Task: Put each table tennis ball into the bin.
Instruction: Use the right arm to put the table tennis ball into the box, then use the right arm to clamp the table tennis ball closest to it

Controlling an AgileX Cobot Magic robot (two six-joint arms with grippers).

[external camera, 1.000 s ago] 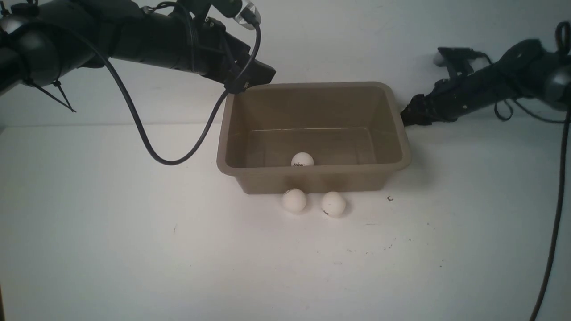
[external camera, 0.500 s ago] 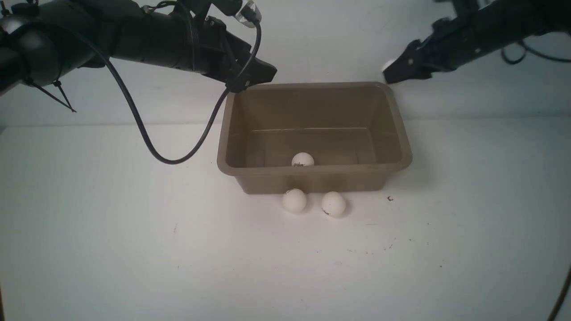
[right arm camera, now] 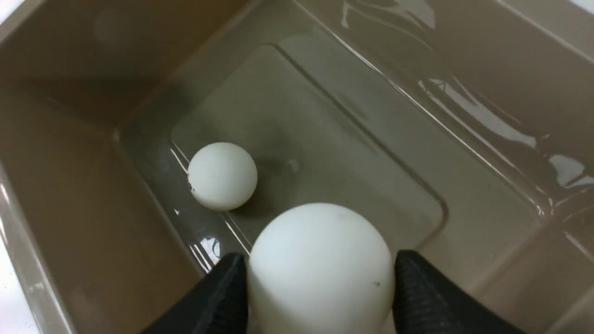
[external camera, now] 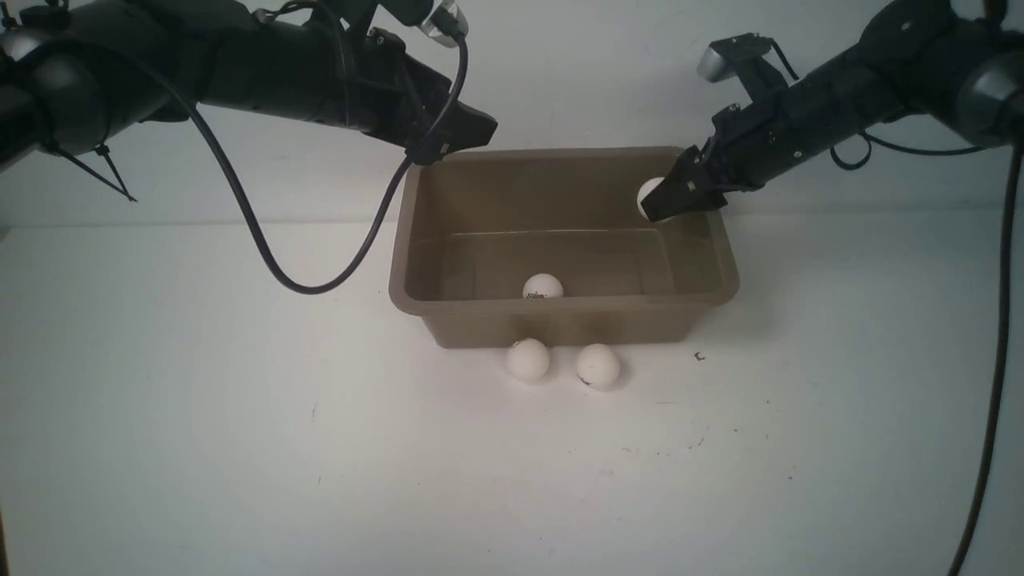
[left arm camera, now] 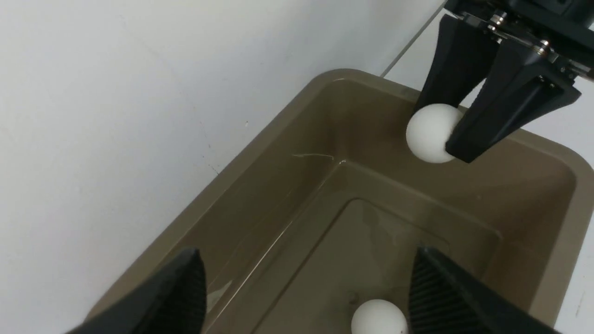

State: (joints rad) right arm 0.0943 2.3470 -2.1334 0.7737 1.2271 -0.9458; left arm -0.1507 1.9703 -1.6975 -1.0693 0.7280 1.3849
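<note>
The taupe bin stands mid-table. My right gripper hangs over its far right corner, shut on a white table tennis ball that shows between the fingers in the left wrist view and fills the right wrist view. Another ball lies on the bin's floor near the front wall. Two balls rest on the table, touching or nearly touching the bin's front wall. My left gripper hovers over the bin's far left corner, open and empty.
A white wall runs close behind the bin. A black cable loops down from the left arm, left of the bin. Small dark specks mark the white tabletop by the bin's front right corner.
My right arm lifted from behind the bin's right side, swung up, then came down over the bin's far right corner with the ball. The left arm and the other balls stayed put.
</note>
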